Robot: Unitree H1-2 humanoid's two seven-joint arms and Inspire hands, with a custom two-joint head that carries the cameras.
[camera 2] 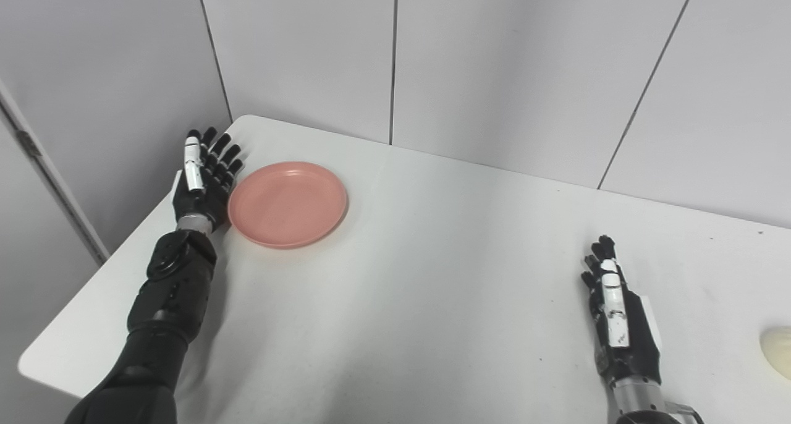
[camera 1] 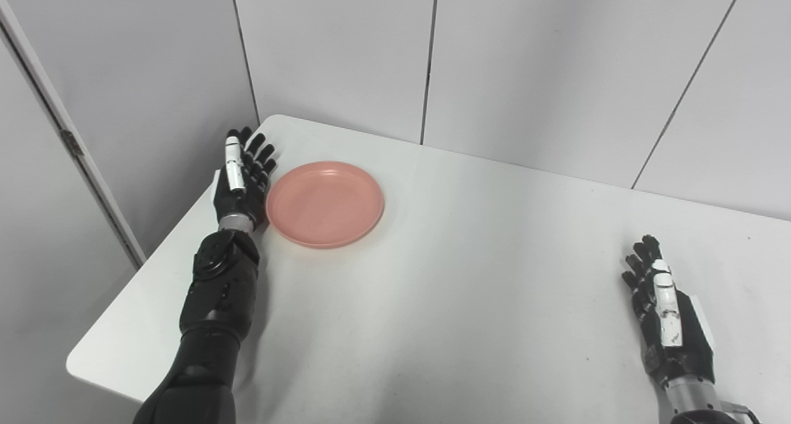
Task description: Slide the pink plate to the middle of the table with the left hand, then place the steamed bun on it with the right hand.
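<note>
Two hands up, neither holding anything. Near side: right hand [camera 2: 621, 325] idles, fingers straight and together; bun [camera 2: 777, 351] sits at the table's [camera 2: 432, 275] right edge. Far left: left hand [camera 1: 242, 180], fingers extended, stands edge-on against the pink plate [camera 1: 325, 203]. Step one: next needs a sideways push toward center.

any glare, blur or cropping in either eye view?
Left eye view: even light, sharp, soft shadows beside the left hand and plate; bun out of frame. Right eye view: equally sharp, no glare; bun cut by right edge, right hand clear.
</note>
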